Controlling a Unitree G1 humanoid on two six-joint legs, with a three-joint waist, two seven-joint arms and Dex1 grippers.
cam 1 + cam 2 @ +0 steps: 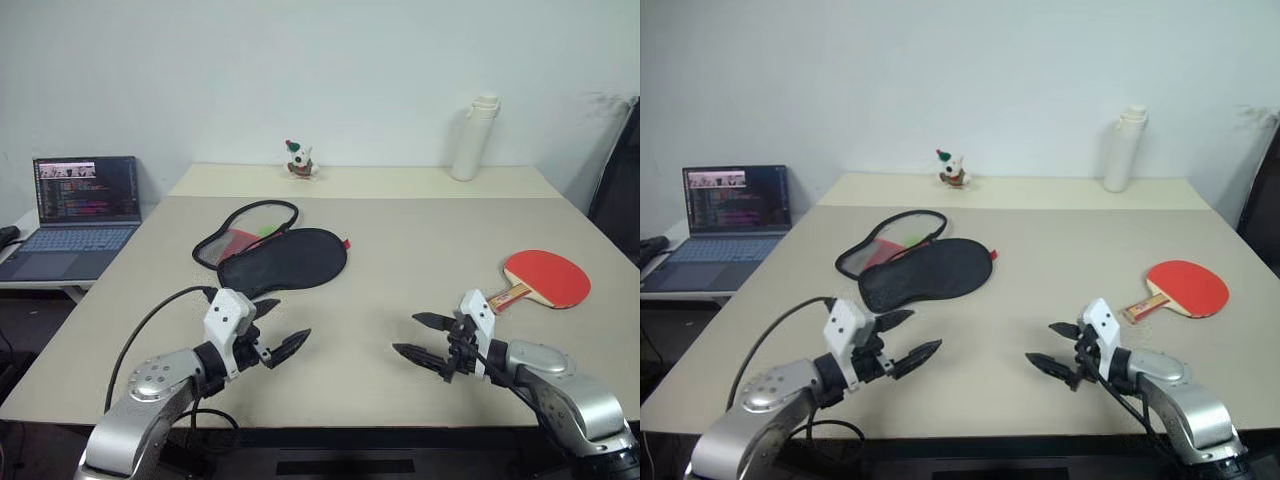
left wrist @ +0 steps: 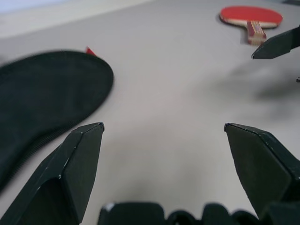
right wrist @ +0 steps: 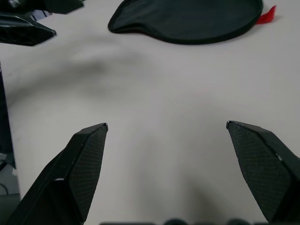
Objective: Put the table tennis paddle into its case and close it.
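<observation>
On a pale, matte surface (image 1: 400,240), the table tennis paddle (image 1: 546,278) lies flat on the robot's right side, red rubber face up, its short light wooden handle angled toward the right gripper (image 1: 420,336). The case (image 1: 283,259) rests well apart from it, left of centre: a paddle-shaped pouch of soft black fabric, unzipped, with one flap thrown back to show black mesh edging and a red lining. A small red pull tab pokes out at its rim.

Both grippers hover low over the near part of the surface, their black, wedge-shaped fingers spread wide and holding nothing. The left gripper (image 1: 277,328) sits just short of the case, the right just short of the paddle, which suggests each arm is staged for its own object: right to lift the paddle by handle or blade, left to steady the limp pouch. Nothing of the task appears done yet.

Behind, a white bottle (image 1: 475,138) and a small toy figure (image 1: 300,159) stand near the wall; an open laptop (image 1: 80,213) sits on a side table to the left.
</observation>
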